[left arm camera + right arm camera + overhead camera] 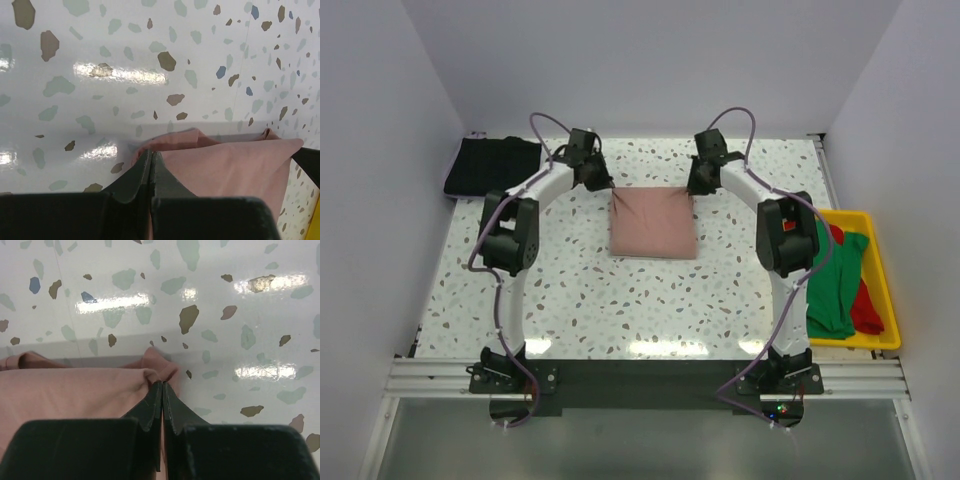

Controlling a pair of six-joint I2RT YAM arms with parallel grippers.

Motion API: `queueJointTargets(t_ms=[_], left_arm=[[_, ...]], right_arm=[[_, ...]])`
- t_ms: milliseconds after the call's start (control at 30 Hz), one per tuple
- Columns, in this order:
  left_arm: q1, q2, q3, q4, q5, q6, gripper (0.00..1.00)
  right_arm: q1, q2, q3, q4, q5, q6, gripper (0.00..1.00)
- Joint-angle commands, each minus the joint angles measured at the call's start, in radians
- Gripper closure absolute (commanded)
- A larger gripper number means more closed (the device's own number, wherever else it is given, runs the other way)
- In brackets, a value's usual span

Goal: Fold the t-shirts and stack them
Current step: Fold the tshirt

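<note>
The dusty-pink t-shirt [653,222] lies folded into a rough square at the middle of the table. My left gripper [607,186] is shut on its far left corner; the wrist view shows the jaws [151,154] pinching the pink cloth [235,165]. My right gripper [695,187] is shut on its far right corner, where the cloth [75,387] bunches at the fingertips [162,385]. A folded black t-shirt [492,166] lies at the far left corner of the table. Green [835,275] and red [865,305] t-shirts sit in the bin.
A yellow plastic bin [886,290] stands at the table's right edge. White walls enclose the left, back and right. The aluminium rail with the arm bases [640,378] runs along the near edge.
</note>
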Motion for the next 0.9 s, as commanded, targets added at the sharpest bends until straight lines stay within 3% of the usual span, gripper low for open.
queueJointTargets(t_ms=[0, 233, 300, 333, 433, 533, 667, 867], left_arm=[[0.037, -0.010, 0.034, 0.049, 0.035, 0.012, 1.00], [0.058, 0.027, 0.055, 0.092, 0.138, 0.018, 0.99], [0.058, 0.029, 0.063, 0.098, 0.159, 0.018, 0.88], [0.058, 0.027, 0.063, 0.103, 0.163, 0.018, 0.74], [0.058, 0.009, 0.058, 0.105, 0.160, 0.022, 0.61], [0.058, -0.023, 0.050, 0.095, 0.123, 0.025, 0.55], [0.058, -0.089, 0.015, 0.063, 0.033, 0.016, 0.54], [0.016, -0.212, -0.146, 0.052, -0.069, -0.005, 0.60]], right_arm=[[-0.025, -0.049, 0.002, 0.041, 0.029, -0.002, 1.00], [-0.034, -0.053, -0.018, 0.055, 0.007, -0.002, 1.00], [-0.033, -0.063, -0.024, 0.064, -0.004, -0.003, 0.96], [-0.033, -0.079, -0.032, 0.073, -0.007, -0.005, 0.87], [-0.033, -0.107, -0.041, 0.091, -0.016, 0.000, 0.73], [-0.024, -0.132, -0.044, 0.093, -0.028, 0.000, 0.71], [-0.010, -0.158, -0.055, 0.101, -0.031, -0.011, 0.70], [0.003, -0.123, -0.010, 0.090, -0.039, -0.017, 0.70]])
